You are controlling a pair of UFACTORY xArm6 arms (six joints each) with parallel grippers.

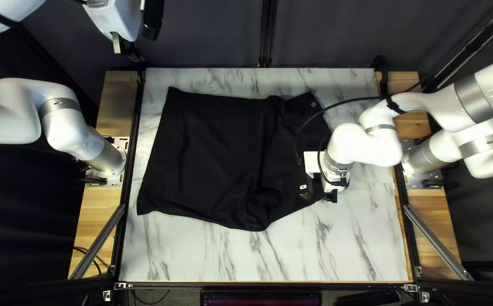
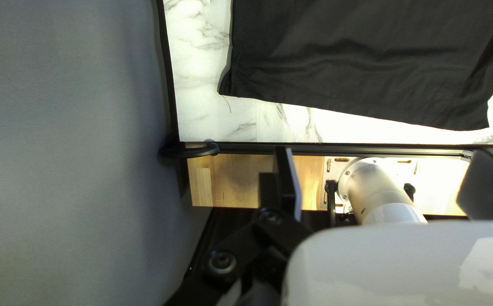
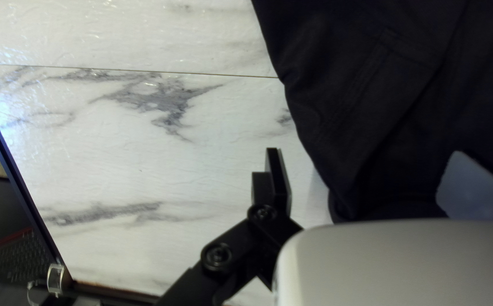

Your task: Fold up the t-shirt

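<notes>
A black t-shirt [image 1: 212,153] lies spread on the marble-look table, its straight hem toward my left arm and some wrinkles near the right and lower edges. My left gripper [image 1: 134,44] is raised over the table's left edge, away from the cloth. In the left wrist view that gripper [image 2: 388,184] stands open with nothing held, the shirt [image 2: 359,62] lying farther ahead. My right gripper [image 1: 318,194] is low at the shirt's right part, partly hidden by its own body. In the right wrist view the gripper [image 3: 371,178] is open, one finger over bare table, the other over the shirt [image 3: 371,96].
The marble-look table [image 1: 274,258] shows bare along its near side, with a dark frame edge around it. My left arm's base [image 1: 110,161] stands on the wooden strip at the left. A black cable [image 1: 348,102] from my right arm hangs over the shirt's right part.
</notes>
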